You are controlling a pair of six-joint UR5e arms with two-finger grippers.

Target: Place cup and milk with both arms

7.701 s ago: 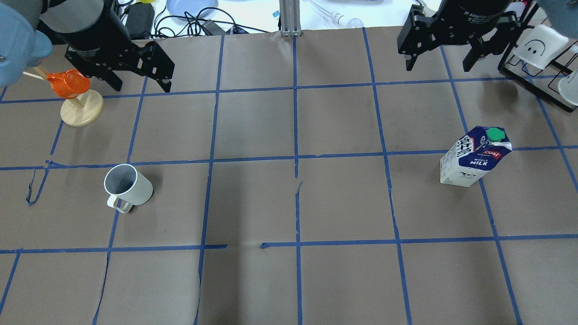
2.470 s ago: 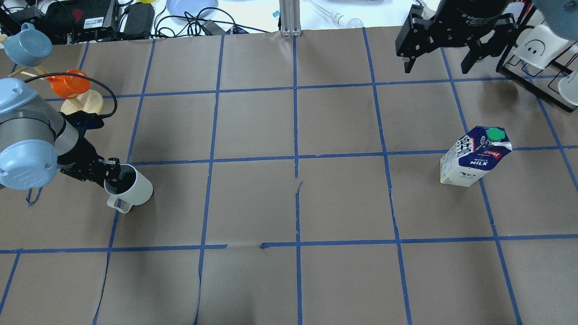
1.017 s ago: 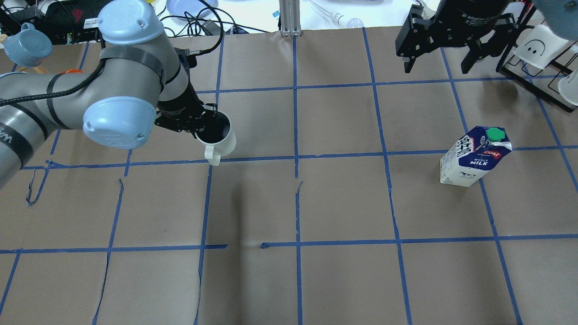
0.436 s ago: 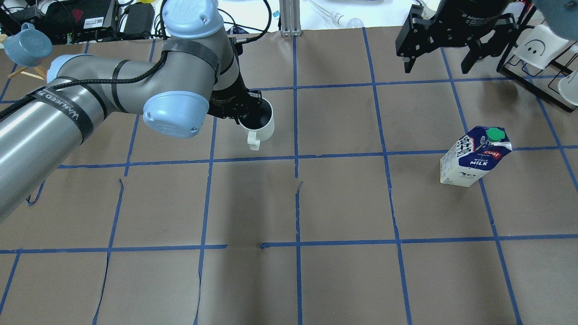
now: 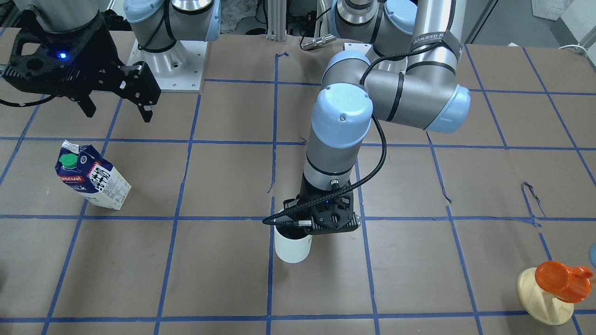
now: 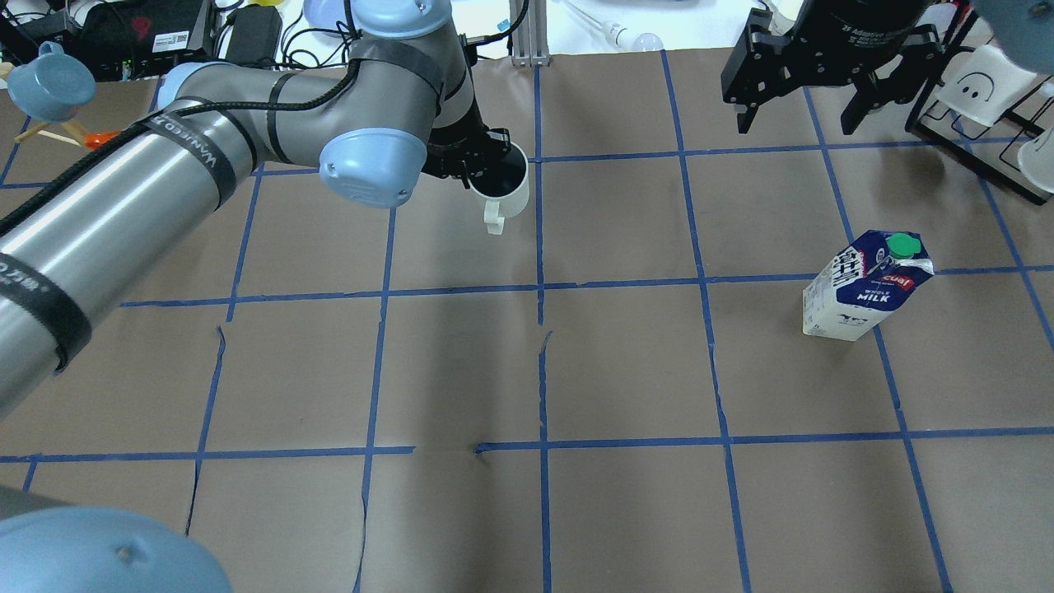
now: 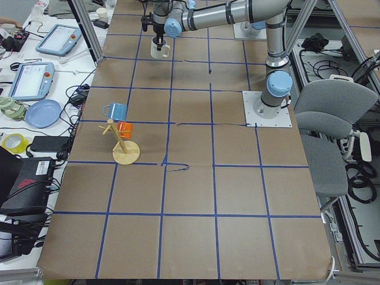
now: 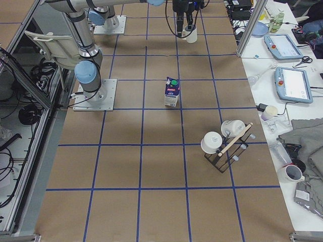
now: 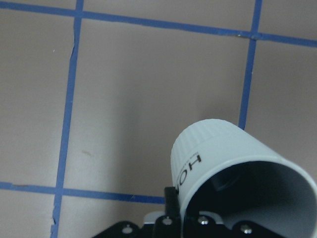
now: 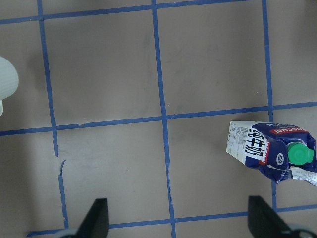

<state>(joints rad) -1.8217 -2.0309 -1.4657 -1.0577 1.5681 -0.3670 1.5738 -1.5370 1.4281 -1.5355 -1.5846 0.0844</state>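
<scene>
My left gripper is shut on the rim of the white cup, one finger inside it. It holds the cup upright low over the far middle of the table, handle toward me. The cup also shows in the front view under the gripper and in the left wrist view. The blue and white milk carton stands upright on the right, green cap on top; it also shows in the front view and the right wrist view. My right gripper hangs open and empty above the far right, beyond the milk.
A wooden stand with an orange cup and a blue cup stands at the far left. A black wire rack with white cups stands at the far right. Brown paper with blue tape lines covers the table.
My left arm closed on the cup at the table's left and carried it right and away to the far middle. The right gripper and the milk have not moved.
</scene>
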